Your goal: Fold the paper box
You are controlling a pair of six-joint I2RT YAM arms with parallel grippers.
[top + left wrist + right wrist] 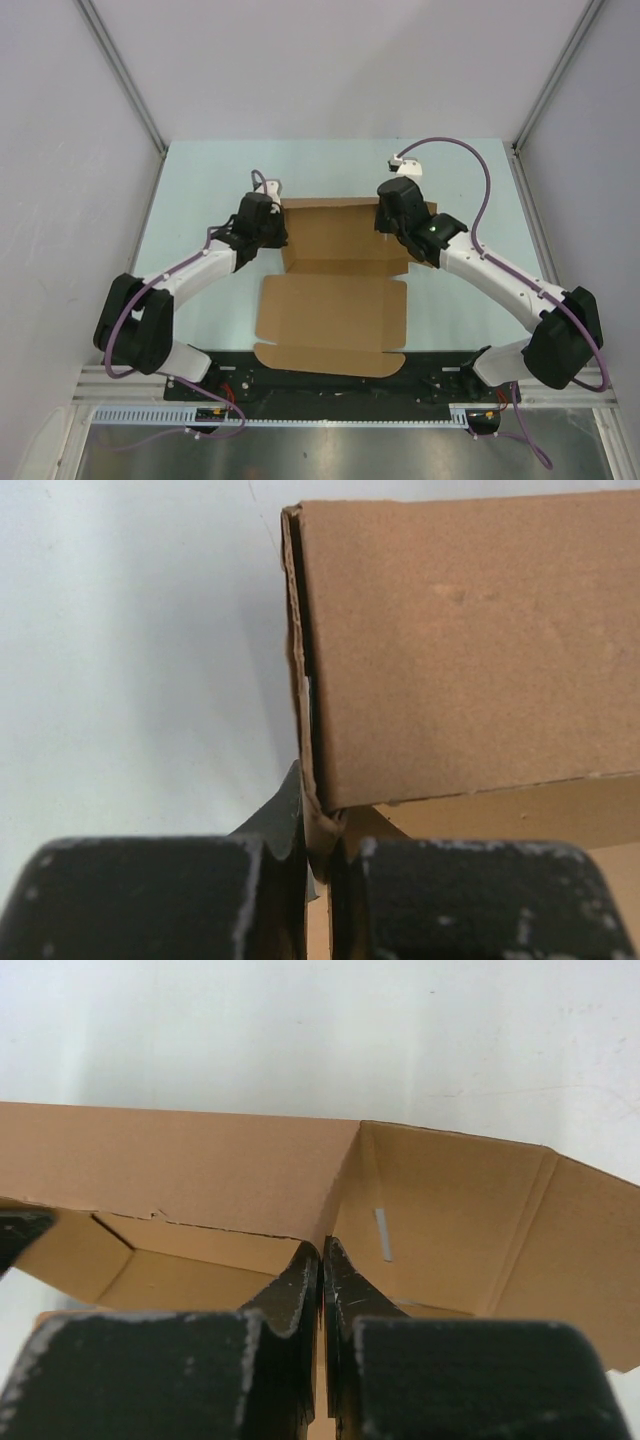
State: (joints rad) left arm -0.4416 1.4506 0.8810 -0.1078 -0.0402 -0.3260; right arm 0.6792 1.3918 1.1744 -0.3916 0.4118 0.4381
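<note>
Wall-folding step, I judge: paper box point(340, 250) mid tabletop point(200, 180), far half raised, lid flat. left end effector point(318, 825) pinches its left wall corner; right end effector point(321, 1260) is pressed together at the right inner corner. Next likely needs walls held upright.

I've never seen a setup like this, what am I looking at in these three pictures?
Two robot arms bolted at a table's near edge work on a paper box. The wide picture looks down from above; the close-ups come from a camera on each wrist, its black fingers showing. The box lies half-folded on the pale table, lid flat. The left gripper pinches a wall's edge. The right gripper is shut at an inner corner; whether it grips cardboard is unclear.
</note>
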